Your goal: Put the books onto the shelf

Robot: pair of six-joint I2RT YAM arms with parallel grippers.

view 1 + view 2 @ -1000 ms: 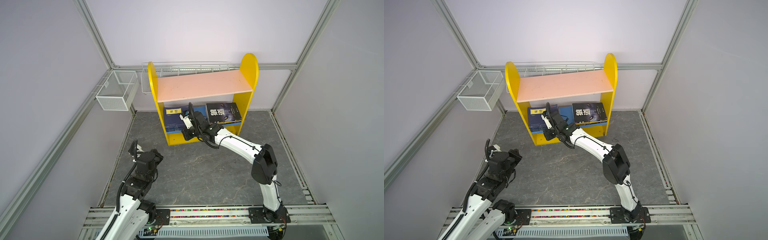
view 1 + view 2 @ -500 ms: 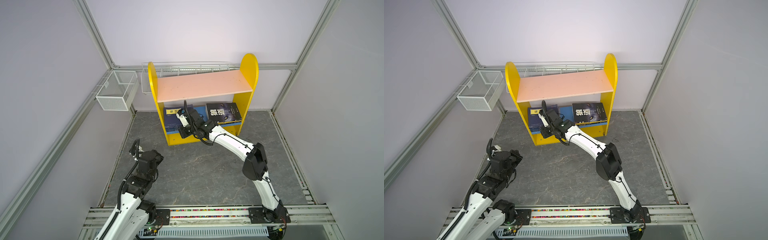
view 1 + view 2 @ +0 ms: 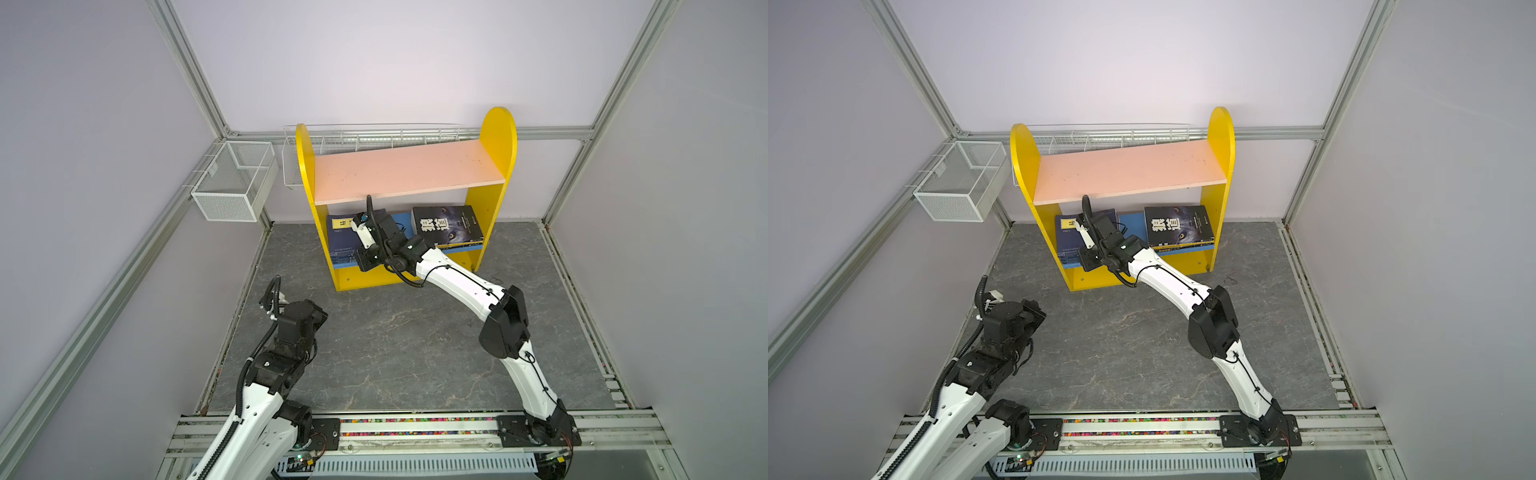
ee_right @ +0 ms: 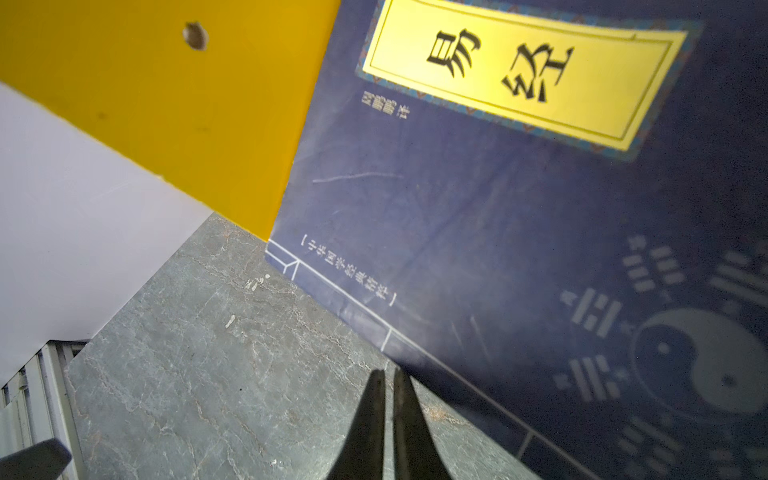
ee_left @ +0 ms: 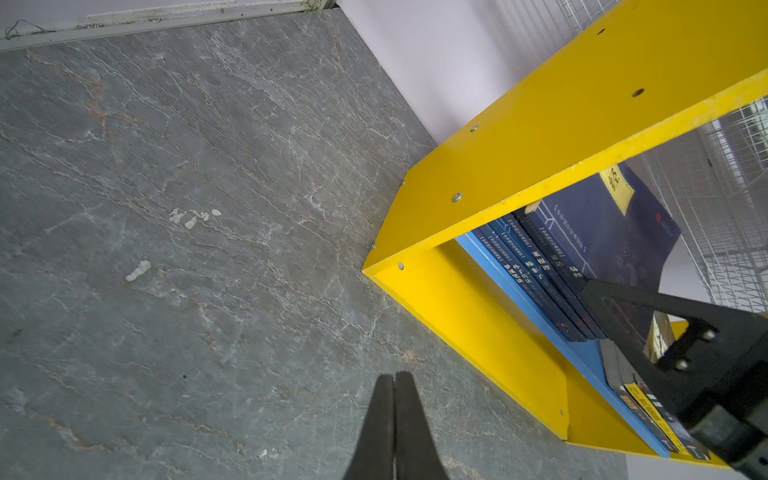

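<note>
The right gripper (image 4: 385,380) had slid leftward along the lower tier of the shelf (image 3: 407,172) to the navy books (image 3: 341,243), jaws nearly closed on nothing, seemingly nudging them; the left gripper (image 5: 394,378) stayed shut and empty over the floor (image 5: 208,208); shelving looked almost finished

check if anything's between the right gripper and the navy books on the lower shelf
Nothing visible does: the right gripper, shut, has its tips at the front edge of the navy books on the blue lower board.

Pale lilac walls (image 3: 374,62) all round, aluminium rails (image 3: 190,70) in the corners, grey marbled bench (image 3: 395,345) below, white mesh basket (image 3: 226,199) hanging at left.
</note>
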